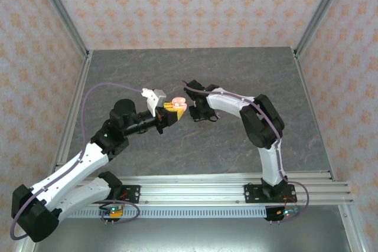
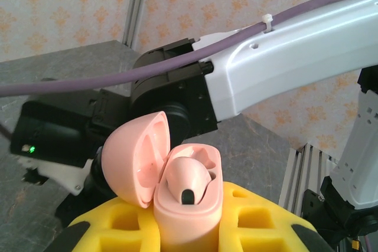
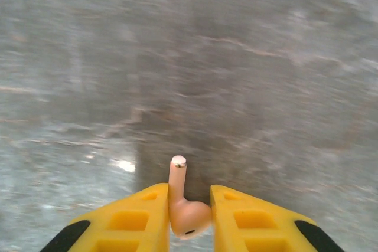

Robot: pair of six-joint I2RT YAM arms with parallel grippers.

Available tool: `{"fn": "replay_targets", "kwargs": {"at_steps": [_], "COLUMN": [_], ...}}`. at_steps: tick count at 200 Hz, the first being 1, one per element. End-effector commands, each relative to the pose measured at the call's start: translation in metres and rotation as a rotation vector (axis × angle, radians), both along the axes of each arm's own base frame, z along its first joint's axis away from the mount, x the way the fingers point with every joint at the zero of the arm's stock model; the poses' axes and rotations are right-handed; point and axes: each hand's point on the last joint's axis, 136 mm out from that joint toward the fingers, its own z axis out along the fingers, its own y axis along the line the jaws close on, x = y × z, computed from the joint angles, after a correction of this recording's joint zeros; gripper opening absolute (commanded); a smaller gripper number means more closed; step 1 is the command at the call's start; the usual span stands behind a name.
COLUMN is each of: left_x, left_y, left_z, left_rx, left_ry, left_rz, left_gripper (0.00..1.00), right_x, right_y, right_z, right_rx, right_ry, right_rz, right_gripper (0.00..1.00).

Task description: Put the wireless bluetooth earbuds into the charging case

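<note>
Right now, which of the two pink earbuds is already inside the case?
The earbud sitting in the open pink case, which the left gripper holds in its jaws. The second earbud is outside it, pinched by the right gripper.

left wrist cam: pink case [image 2: 188,219] btm is getting cut off by frame edge. right wrist cam: table [image 3: 236,57] is looking blurred; earbud [image 3: 188,213] sides are hiding btwn yellow fingers [image 3: 254,219].

Bare worktop [image 1: 236,75] stretches wide on every side. Just beyond the open pink case [image 2: 189,213] (its lid [image 2: 133,157] tipped left) the right arm [image 2: 283,69] crowds close; one pocket holds an earbud [image 2: 184,176].
</note>
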Motion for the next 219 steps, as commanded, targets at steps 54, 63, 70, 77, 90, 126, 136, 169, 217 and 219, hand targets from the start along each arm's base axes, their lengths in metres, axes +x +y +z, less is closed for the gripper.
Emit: {"fn": "replay_targets", "kwargs": {"at_steps": [54, 63, 70, 77, 90, 126, 136, 169, 217, 219], "left_x": [0.005, 0.005, 0.005, 0.005, 0.005, 0.005, 0.005, 0.006, 0.005, 0.005], "left_y": [0.000, 0.000, 0.000, 0.000, 0.000, 0.000, 0.000, 0.000, -0.001, 0.000], "left_z": [-0.004, -0.004, -0.004, -0.004, -0.004, -0.002, -0.002, -0.002, 0.000, 0.000], "left_rx": [0.003, 0.003, 0.003, 0.006, 0.007, 0.008, 0.009, 0.015, 0.016, 0.016], "left_ry": [0.009, 0.009, 0.009, 0.009, 0.009, 0.007, 0.006, 0.008, 0.009, 0.008], "left_rz": [0.003, 0.003, 0.002, 0.004, 0.003, 0.005, 0.006, 0.005, 0.003, 0.003], "left_gripper": [0.07, 0.07, 0.07, 0.07, 0.07, 0.07, 0.07, 0.07, 0.07, 0.07], "right_x": [-0.021, -0.019, -0.018, -0.017, -0.014, -0.004, 0.000, 0.009, 0.022, 0.022], "right_y": [-0.035, -0.033, -0.031, -0.029, -0.025, -0.020, -0.022, -0.029, -0.041, -0.041], "right_z": [-0.014, -0.009, -0.005, 0.001, 0.012, 0.040, 0.041, 0.036, 0.023, 0.022], "right_rx": [-0.068, -0.058, -0.047, -0.033, -0.008, 0.035, 0.032, -0.012, -0.127, -0.130], "right_ry": [0.082, 0.078, 0.072, 0.064, 0.047, -0.008, -0.013, -0.008, 0.004, 0.006], "right_rz": [-0.031, -0.030, -0.027, -0.026, -0.019, -0.029, -0.040, -0.065, -0.090, -0.089], "right_gripper": [0.32, 0.36, 0.38, 0.40, 0.42, 0.45, 0.45, 0.30, 0.13, 0.12]}}
